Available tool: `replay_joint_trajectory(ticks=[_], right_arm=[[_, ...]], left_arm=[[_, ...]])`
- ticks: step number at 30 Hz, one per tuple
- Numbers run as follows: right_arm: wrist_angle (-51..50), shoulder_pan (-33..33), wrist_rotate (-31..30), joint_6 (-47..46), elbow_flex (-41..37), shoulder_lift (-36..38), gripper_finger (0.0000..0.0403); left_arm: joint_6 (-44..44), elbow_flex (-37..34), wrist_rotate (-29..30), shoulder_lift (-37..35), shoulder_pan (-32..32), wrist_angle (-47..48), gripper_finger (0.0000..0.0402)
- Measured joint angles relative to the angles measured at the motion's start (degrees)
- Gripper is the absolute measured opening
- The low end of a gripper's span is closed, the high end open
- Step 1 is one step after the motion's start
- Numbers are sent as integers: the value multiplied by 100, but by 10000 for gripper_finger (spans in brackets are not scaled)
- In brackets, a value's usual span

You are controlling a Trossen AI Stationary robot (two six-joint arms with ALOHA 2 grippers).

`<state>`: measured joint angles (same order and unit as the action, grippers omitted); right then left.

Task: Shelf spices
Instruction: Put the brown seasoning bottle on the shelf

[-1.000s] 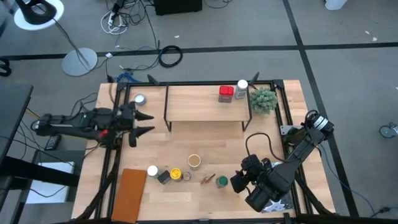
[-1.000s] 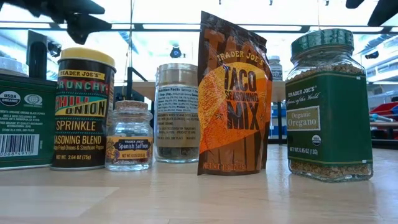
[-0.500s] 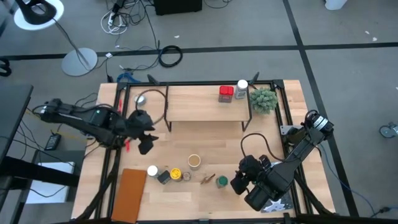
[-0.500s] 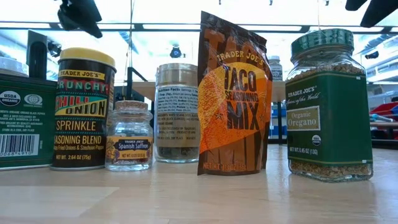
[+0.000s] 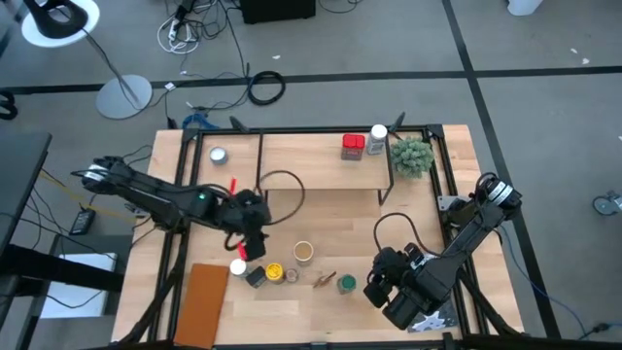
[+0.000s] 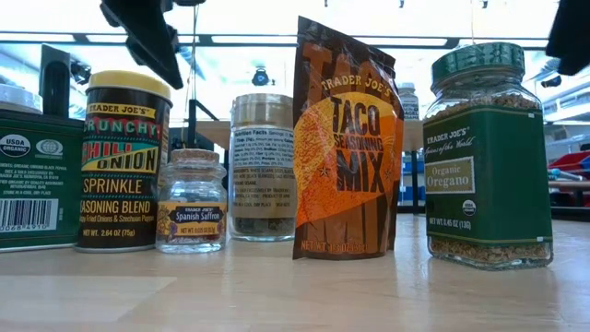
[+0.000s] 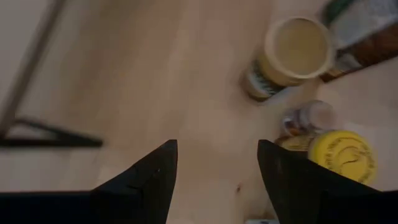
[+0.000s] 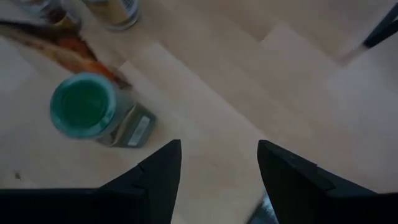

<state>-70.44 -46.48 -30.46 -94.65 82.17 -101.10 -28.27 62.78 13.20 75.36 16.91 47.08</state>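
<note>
The spices stand in a row near the table's front: a white-topped jar (image 5: 237,265), a yellow-topped jar (image 5: 275,271), a tan-topped jar (image 5: 303,253), the brown packet (image 5: 324,279) and a green-topped jar (image 5: 346,284). A red-topped jar (image 5: 353,146) and a white-topped bottle (image 5: 377,139) stand on the shelf (image 5: 311,165). My left gripper (image 5: 251,238) hangs open above the row's left end, tilted down, with the yellow top (image 7: 342,155) and tan top (image 7: 297,45) ahead of it. My right gripper (image 5: 376,288) hangs open just right of the green-topped jar (image 8: 84,106).
A potted plant (image 5: 413,156) stands by the shelf's right end and a small silver tin (image 5: 218,155) by its left end. A flat brown board (image 5: 206,303) lies at the front left corner. A dark green tin (image 6: 32,175) stands left of the yellow-topped jar.
My left gripper has swung from the table's left edge toward the right and the near edge, tipping from nearly level to pointing down over the left end of the jar row. My right gripper has sunk a little and rolled slightly. No jar has moved.
</note>
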Motion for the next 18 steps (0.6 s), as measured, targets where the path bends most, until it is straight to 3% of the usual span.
replay_joint_trajectory(ticks=[8, 14, 18], right_arm=[[366, -68, -6, 13, -181, 0, 210], [-306, 179, -809, 72, -183, 0, 209], [-223, 603, -855, 550, -183, 0, 201]], left_arm=[[882, 2, 135, 154, -49, -866, 227], [1145, 2, 195, 226, -253, -1472, 227], [1177, 7, 102, 327, -320, -1617, 227]])
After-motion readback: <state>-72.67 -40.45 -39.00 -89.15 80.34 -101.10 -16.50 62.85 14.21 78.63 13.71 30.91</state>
